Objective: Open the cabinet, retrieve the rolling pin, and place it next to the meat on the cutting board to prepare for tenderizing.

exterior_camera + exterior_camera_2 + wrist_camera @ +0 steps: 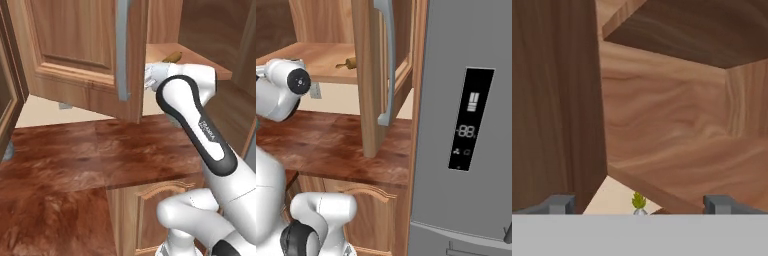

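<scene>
1 rolling pin (pixel 346 63) lies beyond wide-apart jaws.

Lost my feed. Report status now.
Gripper open, empty, at the cabinet. Right door open, left door only partly open. Rolling pin on the shelf, untouched. Nothing blocking it.

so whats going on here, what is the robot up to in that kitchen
The white arm is reaching up into the wall cabinet, whose right door stands open and left door only partly open. The rolling pin lies on the cabinet shelf, untouched. The gripper is open and empty, its fingers pointing left behind the partly open left door. The pin is yet to be grasped.
</scene>
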{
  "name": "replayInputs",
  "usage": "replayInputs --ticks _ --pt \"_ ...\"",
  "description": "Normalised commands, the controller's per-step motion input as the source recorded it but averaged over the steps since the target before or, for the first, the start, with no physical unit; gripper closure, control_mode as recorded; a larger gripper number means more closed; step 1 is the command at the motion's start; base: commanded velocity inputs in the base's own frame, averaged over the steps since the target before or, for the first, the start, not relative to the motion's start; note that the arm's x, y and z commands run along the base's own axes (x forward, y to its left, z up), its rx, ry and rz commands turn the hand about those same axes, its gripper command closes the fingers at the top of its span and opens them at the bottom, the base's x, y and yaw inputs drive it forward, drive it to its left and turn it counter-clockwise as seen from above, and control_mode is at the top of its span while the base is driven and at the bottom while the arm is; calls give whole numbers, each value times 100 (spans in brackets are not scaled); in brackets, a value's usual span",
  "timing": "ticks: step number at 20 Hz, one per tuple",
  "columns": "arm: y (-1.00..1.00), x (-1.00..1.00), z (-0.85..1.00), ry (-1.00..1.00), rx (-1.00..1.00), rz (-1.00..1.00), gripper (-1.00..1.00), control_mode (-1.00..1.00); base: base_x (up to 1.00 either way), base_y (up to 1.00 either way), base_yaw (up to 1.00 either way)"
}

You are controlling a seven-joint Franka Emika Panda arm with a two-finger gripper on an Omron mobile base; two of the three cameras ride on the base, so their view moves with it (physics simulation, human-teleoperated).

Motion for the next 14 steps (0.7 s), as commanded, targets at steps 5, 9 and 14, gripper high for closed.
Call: replayInputs --ticks 5,9,14 --pt "97 -96 0 -13 -12 17 -100 -100 0 0 0" --pt "99 -81 0 -9 -9 12 -100 -100 0 0 0" --pt "88 -23 -1 -1 -5 2 -100 -100 0 0 0"
